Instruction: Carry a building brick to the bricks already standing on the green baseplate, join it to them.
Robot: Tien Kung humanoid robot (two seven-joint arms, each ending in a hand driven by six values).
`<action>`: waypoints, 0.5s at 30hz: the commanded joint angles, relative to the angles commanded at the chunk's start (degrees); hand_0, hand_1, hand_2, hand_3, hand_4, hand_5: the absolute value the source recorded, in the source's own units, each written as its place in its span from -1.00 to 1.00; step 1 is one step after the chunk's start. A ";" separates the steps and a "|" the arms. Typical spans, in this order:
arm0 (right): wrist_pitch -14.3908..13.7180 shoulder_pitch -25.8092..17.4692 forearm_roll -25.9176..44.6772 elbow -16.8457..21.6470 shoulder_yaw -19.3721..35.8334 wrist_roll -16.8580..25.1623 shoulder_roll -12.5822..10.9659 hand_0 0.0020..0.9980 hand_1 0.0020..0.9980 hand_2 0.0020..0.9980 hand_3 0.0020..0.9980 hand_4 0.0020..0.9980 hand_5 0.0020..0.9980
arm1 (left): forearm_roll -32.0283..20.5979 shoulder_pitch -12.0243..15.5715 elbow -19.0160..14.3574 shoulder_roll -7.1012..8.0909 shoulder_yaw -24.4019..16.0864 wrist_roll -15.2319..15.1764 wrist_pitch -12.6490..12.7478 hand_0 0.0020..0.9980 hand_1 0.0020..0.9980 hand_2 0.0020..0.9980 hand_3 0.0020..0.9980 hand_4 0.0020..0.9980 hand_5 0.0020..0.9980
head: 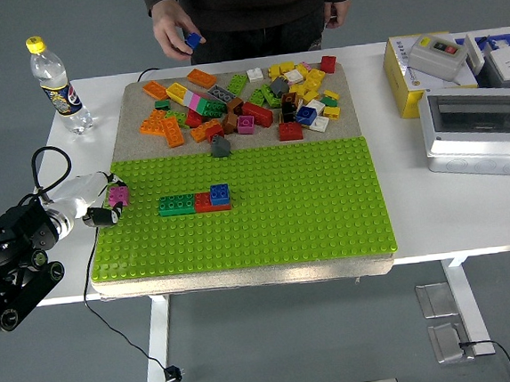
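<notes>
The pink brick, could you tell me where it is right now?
In the head view, the pink brick is in the left hand, at the green baseplate's left edge, left of the green brick.

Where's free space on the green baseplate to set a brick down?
Green baseplate is bare right of and below the joined bricks. Crowded: loose brick pile behind it; left robot hand with pink brick at its left edge.

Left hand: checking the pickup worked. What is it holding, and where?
The left hand pinches a small pink plastic brick by its sides, fingertips at the baseplate's left edge.
</notes>
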 joint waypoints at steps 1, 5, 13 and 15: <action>0.00 0.00 0.03 0.00 -0.04 0.02 0.00 0.44 0.47 0.57 0.50 0.03 0.33 | -0.01 -0.01 -0.02 0.00 0.00 0.00 -0.02 1.00 0.89 0.88 0.16 -0.28 -0.69; 0.00 0.04 0.10 0.01 -0.14 0.06 -0.02 0.44 0.47 0.57 0.50 0.03 0.33 | -0.04 -0.09 -0.24 0.02 -0.34 -0.09 -0.07 1.00 0.89 0.88 0.15 -0.28 -0.69; -0.03 0.05 0.25 0.02 -0.26 0.13 -0.14 0.45 0.47 0.56 0.50 0.03 0.33 | -2.68 -0.46 -2.63 1.14 -2.06 0.03 -0.61 1.00 0.89 0.88 0.13 -0.29 -0.69; -0.04 0.04 0.25 0.02 -0.25 0.14 -0.17 0.44 0.46 0.56 0.50 0.03 0.33 | -3.75 -0.53 -3.22 1.40 -2.20 0.01 -0.68 0.99 0.89 0.88 0.10 -0.29 -0.68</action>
